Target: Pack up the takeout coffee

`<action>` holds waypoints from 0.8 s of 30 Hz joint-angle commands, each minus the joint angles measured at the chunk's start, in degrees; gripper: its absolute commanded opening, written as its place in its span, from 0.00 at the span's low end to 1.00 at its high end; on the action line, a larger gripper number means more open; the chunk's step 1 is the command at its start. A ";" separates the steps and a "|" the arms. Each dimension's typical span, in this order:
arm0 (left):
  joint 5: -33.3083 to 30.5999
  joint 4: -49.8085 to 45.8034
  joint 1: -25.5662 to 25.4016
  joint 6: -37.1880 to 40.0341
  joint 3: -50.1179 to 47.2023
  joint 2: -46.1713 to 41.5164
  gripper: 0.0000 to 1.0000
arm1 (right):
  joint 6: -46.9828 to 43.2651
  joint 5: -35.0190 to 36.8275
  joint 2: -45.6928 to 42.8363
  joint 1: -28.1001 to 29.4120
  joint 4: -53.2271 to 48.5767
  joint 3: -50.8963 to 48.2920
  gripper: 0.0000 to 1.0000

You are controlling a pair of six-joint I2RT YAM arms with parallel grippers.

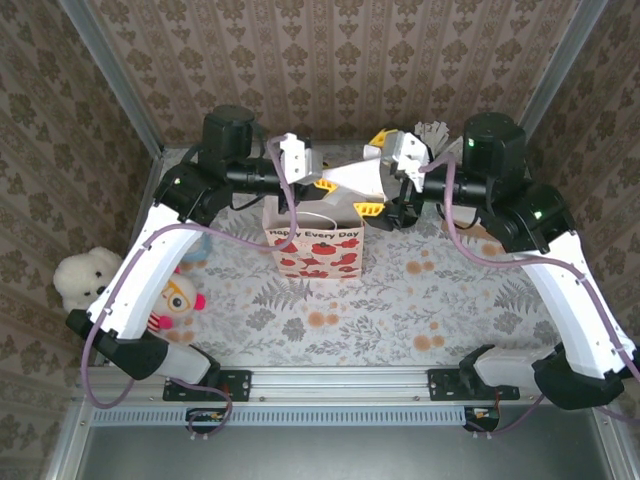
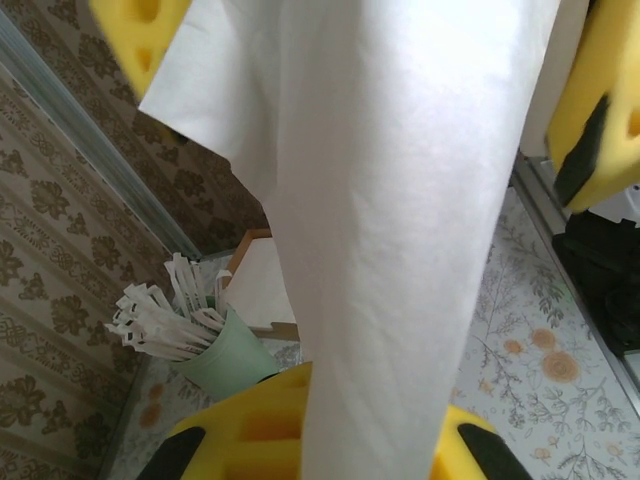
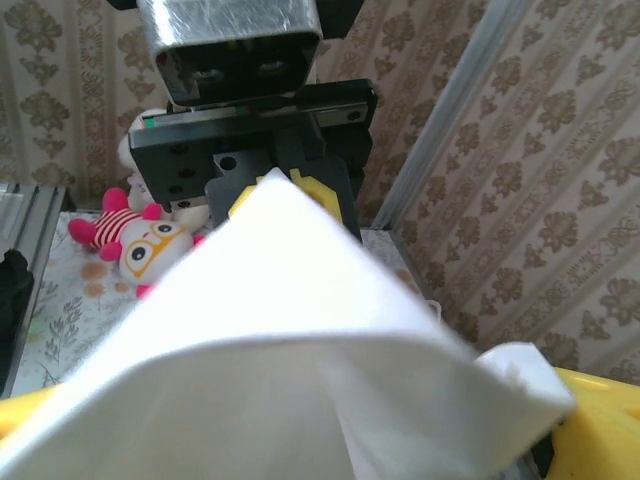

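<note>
A white paper napkin hangs in the air between my two grippers, above a paper gift bag printed with red flowers at the middle back of the table. My left gripper is shut on one end of the napkin, with its yellow fingers pinching the sheet. My right gripper stands open, its yellow fingers wide apart on either side of the napkin without pinching it. The takeout coffee is hidden.
A pale mint cup of paper-wrapped sticks stands at the back right beside a wooden holder. Two plush toys lie at the left edge. Patterned walls close in the table on three sides.
</note>
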 commanded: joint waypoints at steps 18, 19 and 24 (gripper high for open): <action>0.64 0.79 0.70 1.25 -0.83 -2.37 0.02 | -9.04 -3.88 3.41 3.19 -11.42 10.17 0.36; 0.23 0.96 0.71 1.22 -0.90 -2.52 0.02 | -8.76 -3.86 3.28 3.19 -10.90 10.00 0.30; -2.56 3.43 0.83 0.14 -3.94 -5.11 0.03 | -5.06 -1.71 1.45 3.19 -5.00 7.66 0.00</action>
